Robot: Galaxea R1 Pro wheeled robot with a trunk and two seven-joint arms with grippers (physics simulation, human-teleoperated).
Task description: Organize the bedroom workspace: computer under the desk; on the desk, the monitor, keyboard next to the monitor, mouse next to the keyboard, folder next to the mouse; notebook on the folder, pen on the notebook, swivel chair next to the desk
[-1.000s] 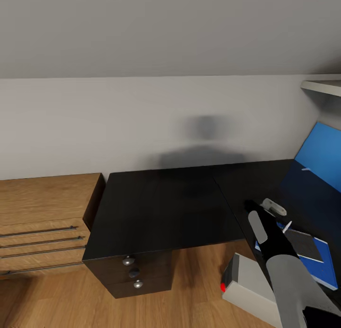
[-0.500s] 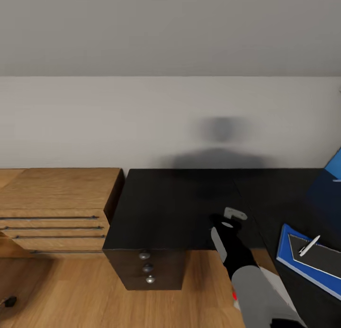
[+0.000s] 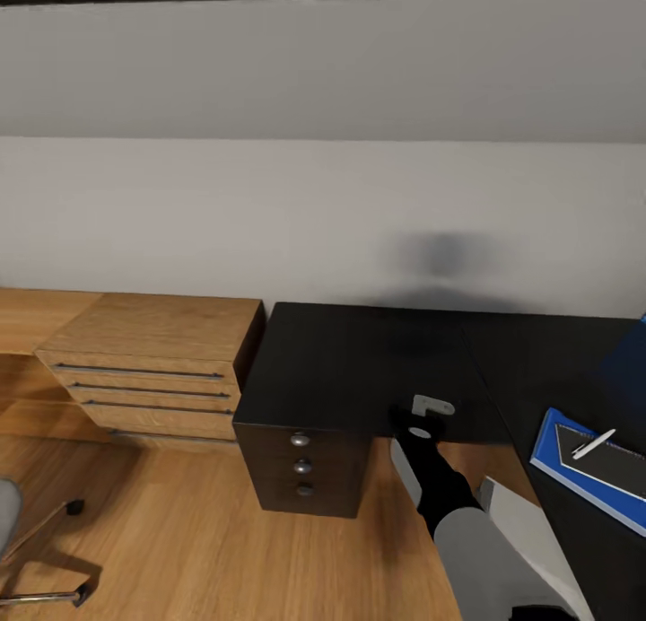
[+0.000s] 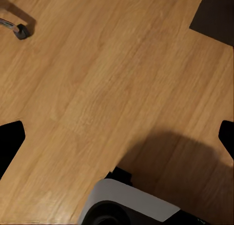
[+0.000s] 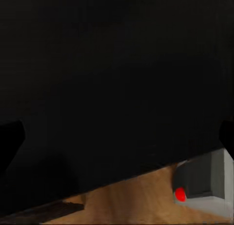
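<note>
Overhead, right end effector [image 3: 429, 416] above desk [image 3: 359, 370]

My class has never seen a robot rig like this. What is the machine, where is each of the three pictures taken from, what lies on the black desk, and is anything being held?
This is a simulated two-armed wheeled robot. The head view looks down from its head camera; the right arm reaches out over the desk, ending in the right gripper, which seems to hold nothing. On the desk's right part lies a blue folder, a dark notebook on it and a white pen on top. A light wood drawer unit stands beside the desk. The left wrist view looks down at the plank floor. The right wrist view shows the dark desk top and the grey computer with its red light below.
</note>
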